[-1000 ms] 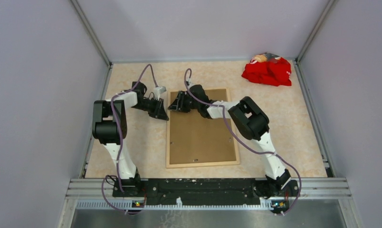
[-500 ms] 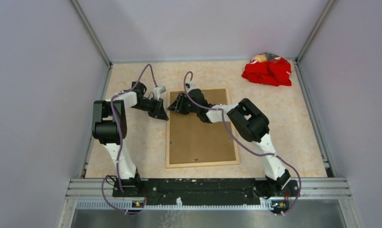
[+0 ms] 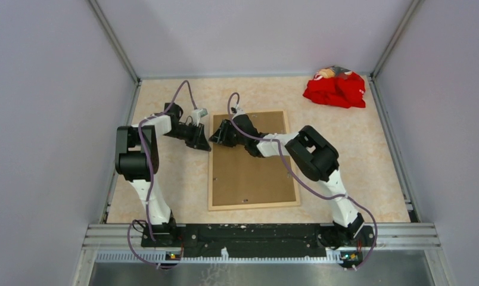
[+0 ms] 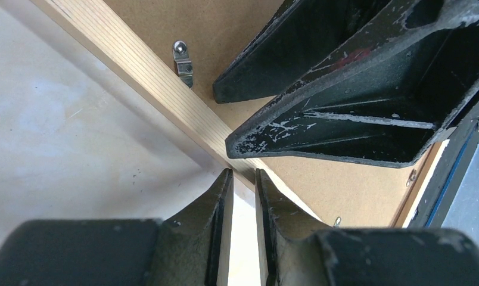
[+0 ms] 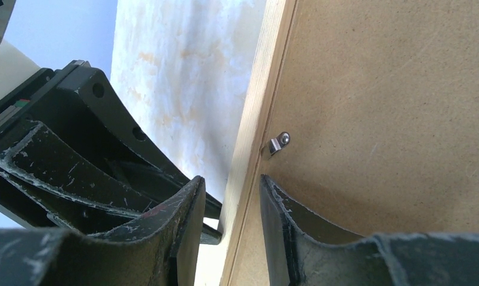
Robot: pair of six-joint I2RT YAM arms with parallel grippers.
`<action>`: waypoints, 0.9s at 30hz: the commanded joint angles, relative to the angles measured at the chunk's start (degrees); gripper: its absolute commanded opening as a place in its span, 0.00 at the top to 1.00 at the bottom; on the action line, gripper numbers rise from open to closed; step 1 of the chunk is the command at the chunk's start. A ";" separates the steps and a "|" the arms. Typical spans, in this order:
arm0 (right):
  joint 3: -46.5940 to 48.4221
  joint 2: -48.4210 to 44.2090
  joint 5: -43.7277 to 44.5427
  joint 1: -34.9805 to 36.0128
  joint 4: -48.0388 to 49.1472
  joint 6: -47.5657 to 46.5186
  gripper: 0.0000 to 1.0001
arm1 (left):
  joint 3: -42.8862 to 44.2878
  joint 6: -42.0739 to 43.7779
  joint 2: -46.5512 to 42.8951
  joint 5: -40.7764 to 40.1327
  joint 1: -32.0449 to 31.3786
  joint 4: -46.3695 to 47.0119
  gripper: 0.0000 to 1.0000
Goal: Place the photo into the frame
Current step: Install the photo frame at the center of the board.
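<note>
The left claw (image 4: 242, 173) is drawn nearly closed, with only a thin pale slit between its fingers. Its tips sit against the outer side of the frame (image 4: 136, 65), on the left long rail near the far corner. The right claw (image 5: 231, 177) faces it across that rail at a middling gap. One finger is outside over the table (image 3: 356, 155) and the other is inside over the board (image 5: 374, 107). I cannot tell whether it pinches the wood. A small metal clip (image 5: 279, 143) sits on the board just beyond the inner finger.

The frame lies flat and back-up in the middle of the table, between the two arms, with the brown board filling it. Its long axis runs from the near edge toward the back wall, and the far end leans slightly left. A red cloth (image 3: 335, 89) is bunched in the far right corner, well apart.
</note>
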 commanded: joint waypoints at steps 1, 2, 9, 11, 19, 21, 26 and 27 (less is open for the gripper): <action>2.29 1.92 0.16 -0.60 -4.15 -0.35 0.60 | -1.18 2.09 0.37 -2.60 0.59 -0.33 0.75; 2.61 2.32 0.24 -0.61 -4.10 -0.27 0.60 | -1.26 2.12 0.36 -2.58 0.59 -0.39 0.75; 4.55 4.61 0.10 -1.05 -3.87 0.65 0.62 | -1.34 2.12 0.77 -2.08 0.50 -0.09 0.75; 4.84 5.10 0.07 -1.07 -3.71 0.88 0.62 | -1.55 2.16 0.93 -1.92 0.50 0.05 0.75; 5.56 6.40 0.02 -1.15 -3.06 1.53 0.63 | -2.06 2.30 1.68 -1.99 0.48 0.50 0.75; 5.65 5.88 -0.56 -1.24 -3.13 1.23 0.63 | -1.97 2.38 1.44 -2.12 0.51 0.18 0.75; 3.33 0.01 -5.52 -2.09 0.55 1.68 0.50 | -0.37 3.37 0.10 -1.52 1.11 -2.33 0.74; 3.32 -1.59 -6.70 -2.51 0.61 1.43 0.46 | 0.23 3.71 -0.38 -1.23 1.48 -3.20 0.74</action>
